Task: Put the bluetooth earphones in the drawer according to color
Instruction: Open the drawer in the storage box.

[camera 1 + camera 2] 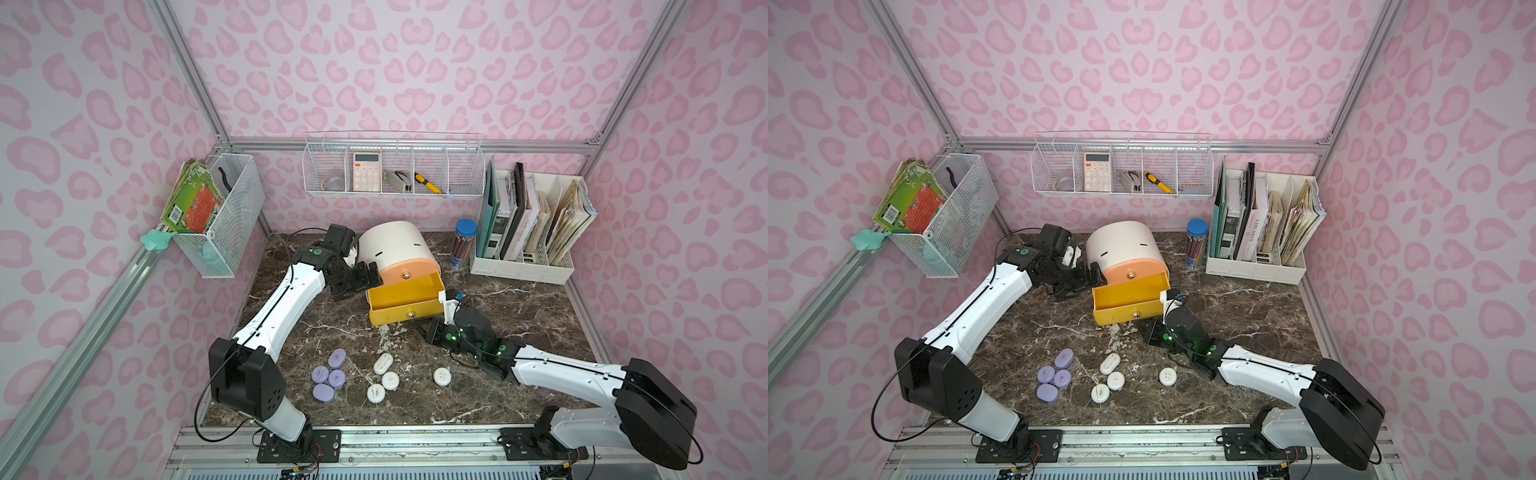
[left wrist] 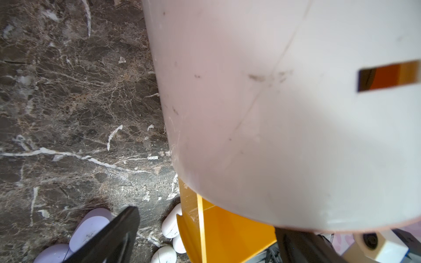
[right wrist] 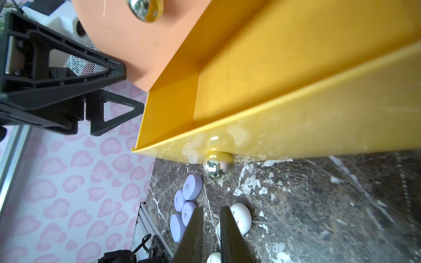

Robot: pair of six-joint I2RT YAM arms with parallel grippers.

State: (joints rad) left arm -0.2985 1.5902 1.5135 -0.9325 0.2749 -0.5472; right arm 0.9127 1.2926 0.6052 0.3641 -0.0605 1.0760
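Yellow drawer [image 1: 405, 297] open and empty; right gripper [image 3: 211, 209] clenched on nothing, left gripper [image 1: 363, 279] released beside the cabinet [image 1: 395, 245]; next, likely pushing the drawer back in.

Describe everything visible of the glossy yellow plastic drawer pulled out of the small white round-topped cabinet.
The yellow drawer is a shallow open-topped tray of glossy plastic, with a round shiny metal knob on its front. It stands pulled well out of the white cabinet, under the peach-orange front. Its inside looks empty. Nothing grips the knob.
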